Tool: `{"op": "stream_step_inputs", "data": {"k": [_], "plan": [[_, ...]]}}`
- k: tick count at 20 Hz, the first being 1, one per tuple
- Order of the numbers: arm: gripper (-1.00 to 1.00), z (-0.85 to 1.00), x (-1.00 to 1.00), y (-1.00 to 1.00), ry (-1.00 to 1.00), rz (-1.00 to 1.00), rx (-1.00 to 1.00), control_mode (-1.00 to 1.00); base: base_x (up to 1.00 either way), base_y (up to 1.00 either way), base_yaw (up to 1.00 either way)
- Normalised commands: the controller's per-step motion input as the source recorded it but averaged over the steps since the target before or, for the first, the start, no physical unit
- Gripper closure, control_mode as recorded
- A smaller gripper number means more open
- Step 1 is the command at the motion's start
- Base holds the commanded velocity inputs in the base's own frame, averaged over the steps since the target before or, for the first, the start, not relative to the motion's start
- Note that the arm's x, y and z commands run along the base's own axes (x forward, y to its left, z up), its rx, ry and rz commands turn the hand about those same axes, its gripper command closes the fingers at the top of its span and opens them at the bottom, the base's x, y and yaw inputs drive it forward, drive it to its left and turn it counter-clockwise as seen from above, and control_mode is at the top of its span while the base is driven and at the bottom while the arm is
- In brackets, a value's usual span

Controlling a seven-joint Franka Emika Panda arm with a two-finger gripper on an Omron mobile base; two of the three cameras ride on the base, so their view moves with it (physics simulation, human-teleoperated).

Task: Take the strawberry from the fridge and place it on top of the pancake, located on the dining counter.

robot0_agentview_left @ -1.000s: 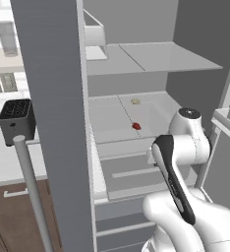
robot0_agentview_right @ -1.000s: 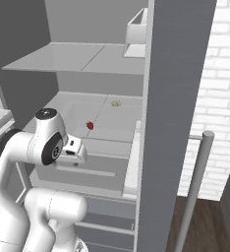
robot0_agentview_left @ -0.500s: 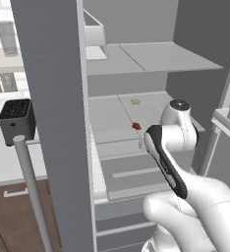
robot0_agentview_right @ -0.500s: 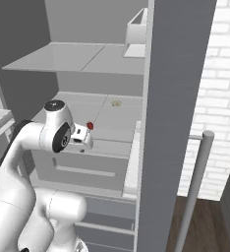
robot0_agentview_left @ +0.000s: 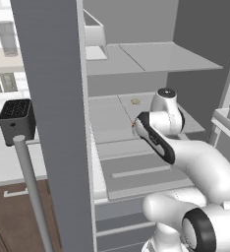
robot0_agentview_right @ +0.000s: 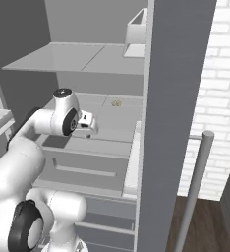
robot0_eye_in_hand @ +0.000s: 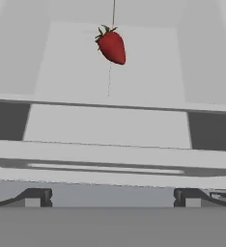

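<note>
The gripper [robot0_eye_in_hand: 110, 195] stands fully open, holding nothing, its two dark fingertips [robot0_eye_in_hand: 35, 197] spread wide at the bottom of the hand view. The strawberry [robot0_eye_in_hand: 111, 46] lies ahead of it and well apart, on the pale middle shelf [robot0_eye_in_hand: 62, 72] of the fridge [robot0_agentview_left: 58, 98], almost exactly on the midline between the fingertips. A raised shelf edge and a drawer front [robot0_eye_in_hand: 110, 126] sit between the gripper and the fruit. In the right base view the hand [robot0_agentview_right: 86, 123] reaches in over the shelf; the berry there is probably hidden behind it — hard to say.

The risks lie in the approach. Coming in too low, the fingertips could catch the shelf lip. The berry is small and cone-shaped, so jaws closing off-centre may squirt it away or roll it deeper in. Closing too hard could crush it — too lightly, and it may drop on the way to the counter.
</note>
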Motion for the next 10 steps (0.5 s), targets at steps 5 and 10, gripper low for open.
{"op": "stream_step_inputs", "data": {"k": [5, 10], "plan": [[-1.00, 0.00, 0.24, 0.00, -0.12, 0.09, 0.00, -1.00, 0.00, 0.00, 0.00], [-1.00, 0.00, 0.13, 0.00, -0.16, 0.08, 0.00, -1.00, 0.00, 0.00, 0.00]]}}
